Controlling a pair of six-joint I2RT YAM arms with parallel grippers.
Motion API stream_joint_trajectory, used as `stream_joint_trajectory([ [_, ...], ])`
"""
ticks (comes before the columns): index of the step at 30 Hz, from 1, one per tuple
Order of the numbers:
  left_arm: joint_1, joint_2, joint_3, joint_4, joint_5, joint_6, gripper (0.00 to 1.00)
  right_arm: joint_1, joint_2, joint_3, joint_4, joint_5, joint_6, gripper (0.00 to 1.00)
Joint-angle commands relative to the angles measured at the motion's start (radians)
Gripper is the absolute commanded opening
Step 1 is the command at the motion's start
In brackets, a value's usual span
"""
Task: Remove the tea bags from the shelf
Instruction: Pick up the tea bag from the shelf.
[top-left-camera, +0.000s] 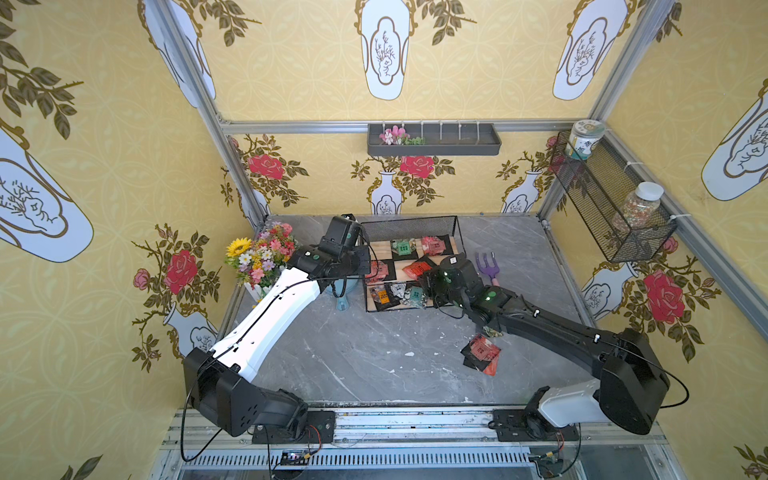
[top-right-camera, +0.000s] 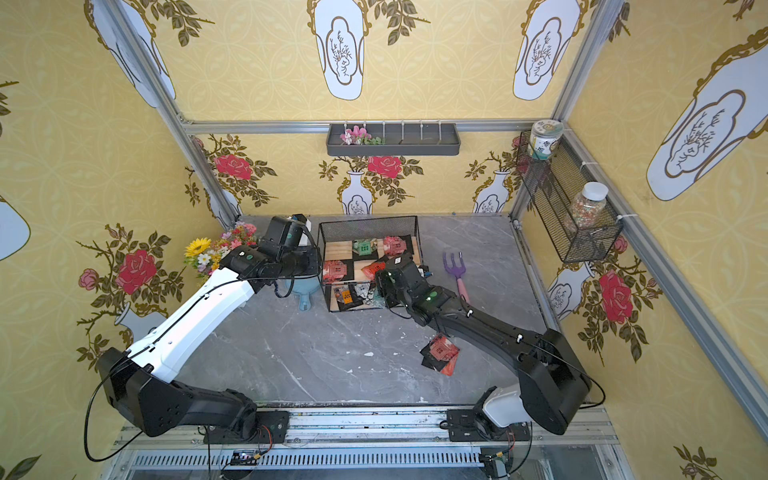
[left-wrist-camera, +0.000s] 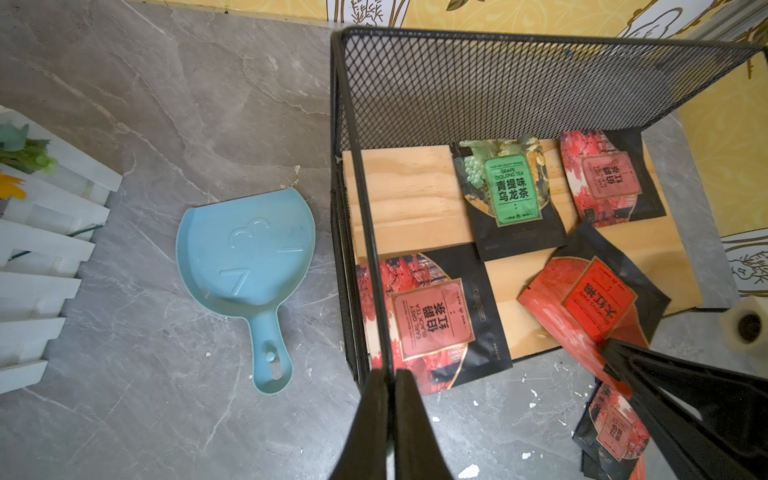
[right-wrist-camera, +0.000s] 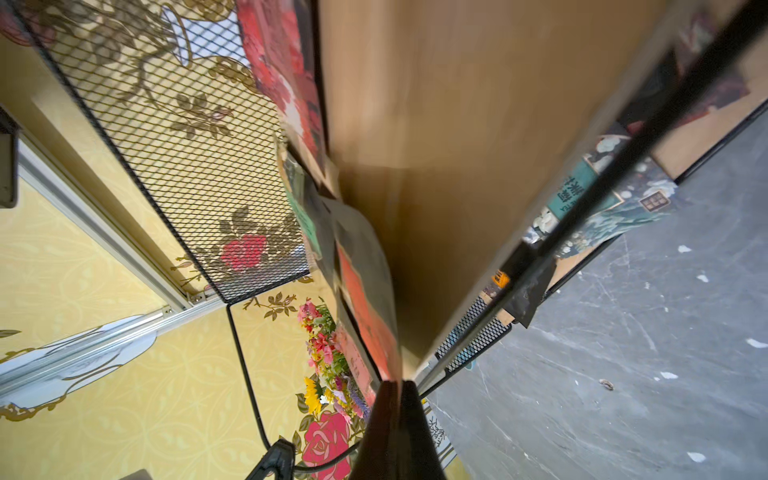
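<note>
Top views: the shelf (top-left-camera: 409, 227) is placed at the back of the surface (top-left-camera: 374, 361), with tea bags (top-left-camera: 434, 245) spread on both boards.
Left wrist: the left gripper (left-wrist-camera: 390, 376) is clamped on the shelf's wire post.
Right wrist: the right gripper (right-wrist-camera: 393, 384) is closed on a red tea bag (right-wrist-camera: 363, 301) by its edge.
Risk: the thin edge could be lost on lifting, or neighbouring bags dragged along.

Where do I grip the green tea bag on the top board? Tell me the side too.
I'd pinch the green tea bag's plain black end, facing the shelf's open front. Come from the front and above: it lies flat, and the mesh back blocks the far side.
</note>
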Motion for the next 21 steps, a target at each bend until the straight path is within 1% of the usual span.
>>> stream_joint_trajectory([
  [1, 0.0, 0.008, 0.0, -0.03, 0.005, 0.037, 0.0, 0.002, -0.014, 0.017, -0.058, 0.028, 0.034, 0.0],
  [5, 0.0, 0.004, -0.001, -0.03, 0.004, 0.039, 0.0, 0.004, -0.02, 0.034, -0.086, 0.022, 0.05, 0.0],
  [9, 0.0, 0.004, -0.002, -0.03, 0.004, 0.039, 0.0, 0.013, -0.036, 0.065, -0.155, 0.01, 0.064, 0.0],
  [21, 0.0, 0.016, 0.011, -0.028, 0.007, 0.039, 0.0, 0.032, -0.126, 0.135, -0.344, -0.013, 0.105, 0.0],
])
